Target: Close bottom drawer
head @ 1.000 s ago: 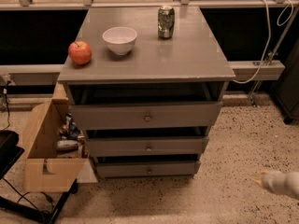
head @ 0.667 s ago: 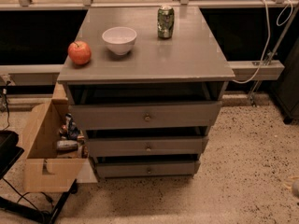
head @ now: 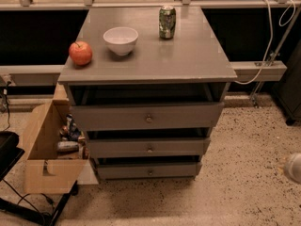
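So the bottom drawer [head: 149, 170] is down by the floor, front running left-right and poking out a bit, with what's probably the pincer [head: 294, 167] well off to its right, wide or narrow I can't tell.

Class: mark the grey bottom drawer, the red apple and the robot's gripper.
grey wooden bottom drawer [head: 149, 170], camera view, middle of front panel.
round red apple [head: 80, 53], camera view, its middle.
gripper [head: 294, 167], camera view, pale part at right edge, near floor.
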Controlling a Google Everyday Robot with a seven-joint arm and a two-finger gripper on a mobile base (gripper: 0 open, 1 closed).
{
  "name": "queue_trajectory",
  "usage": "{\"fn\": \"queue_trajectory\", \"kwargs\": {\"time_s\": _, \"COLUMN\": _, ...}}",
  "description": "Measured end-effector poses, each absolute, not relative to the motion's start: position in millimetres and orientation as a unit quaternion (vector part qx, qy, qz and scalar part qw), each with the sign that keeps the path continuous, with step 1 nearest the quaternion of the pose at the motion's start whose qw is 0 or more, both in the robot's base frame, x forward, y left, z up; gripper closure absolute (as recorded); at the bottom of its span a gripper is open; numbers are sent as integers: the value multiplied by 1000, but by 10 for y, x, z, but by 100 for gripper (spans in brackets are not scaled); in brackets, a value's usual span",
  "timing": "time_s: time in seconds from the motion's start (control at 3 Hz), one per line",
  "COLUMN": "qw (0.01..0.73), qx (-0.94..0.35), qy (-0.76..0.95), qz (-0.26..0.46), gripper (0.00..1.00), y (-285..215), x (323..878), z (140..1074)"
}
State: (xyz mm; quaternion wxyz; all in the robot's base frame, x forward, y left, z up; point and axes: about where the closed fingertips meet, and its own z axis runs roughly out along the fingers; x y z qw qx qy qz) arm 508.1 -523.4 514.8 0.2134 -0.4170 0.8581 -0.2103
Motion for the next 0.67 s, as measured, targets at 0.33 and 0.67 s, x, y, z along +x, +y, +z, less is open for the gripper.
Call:
{"fn": "queue_trajectory", "kwargs": {"time_s": 0.33, "qw": 171, "qx": -434, "qy": 850, "qz": -244, "gripper": 100, "y": -4676, "x": 4777, "z": 5853}}
{"fn": "queue_trajectory", "kwargs": {"time_s": 0.67, "qw": 158, "qx": -439, "qy": 847, "qz": -255, "gripper": 100, "y": -4244, "x": 4661, "z": 6168}}
